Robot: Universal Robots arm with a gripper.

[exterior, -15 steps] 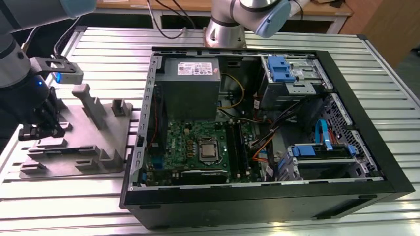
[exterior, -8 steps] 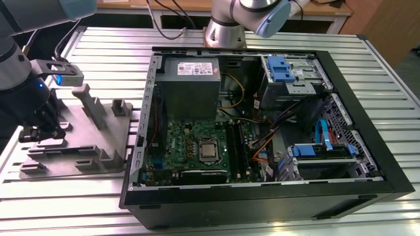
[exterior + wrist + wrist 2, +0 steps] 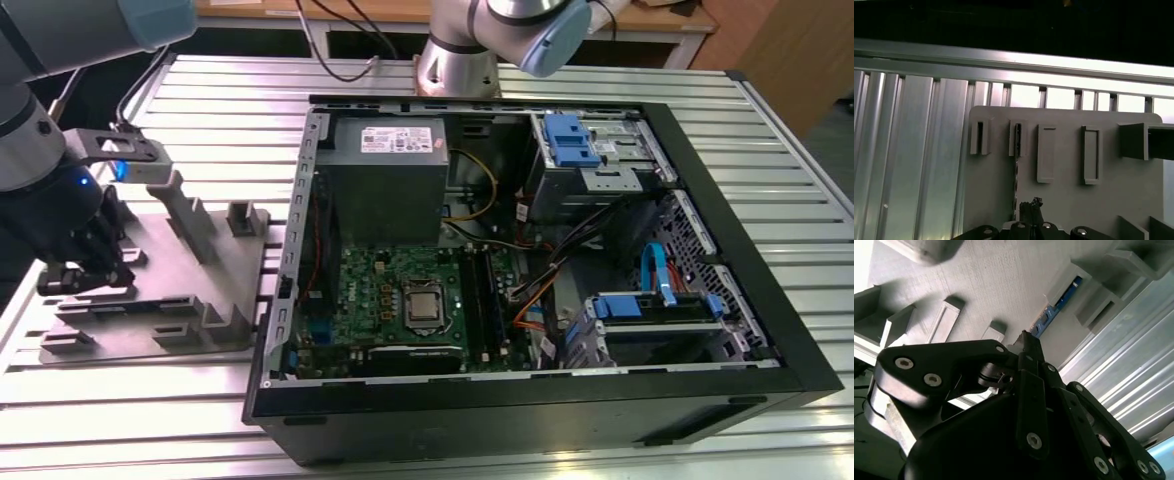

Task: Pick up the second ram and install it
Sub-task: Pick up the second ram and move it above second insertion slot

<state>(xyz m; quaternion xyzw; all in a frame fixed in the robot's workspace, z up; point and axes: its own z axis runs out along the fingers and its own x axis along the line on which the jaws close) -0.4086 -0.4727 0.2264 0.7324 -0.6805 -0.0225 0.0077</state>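
The second ram (image 3: 1059, 305) is a thin blue-green stick standing on edge in the slots of the grey fixture plate (image 3: 994, 285). The first wrist view shows the ram (image 3: 1016, 170) edge-on as a dark line across the plate (image 3: 1069, 200). My gripper (image 3: 1026, 337) is shut, its tips together at the near end of the visible ram. I cannot tell whether they touch it. In the exterior view the gripper (image 3: 83, 278) hangs low over the plate (image 3: 187, 300) at that view's left.
An open black computer case (image 3: 747, 300) lies beside the fixture, with the green motherboard (image 3: 400, 290), a grey power supply (image 3: 387, 150) and blue drive bays (image 3: 567, 140) inside. Another arm's base (image 3: 461, 50) stands behind it. Everything rests on a ribbed aluminium table (image 3: 200, 90).
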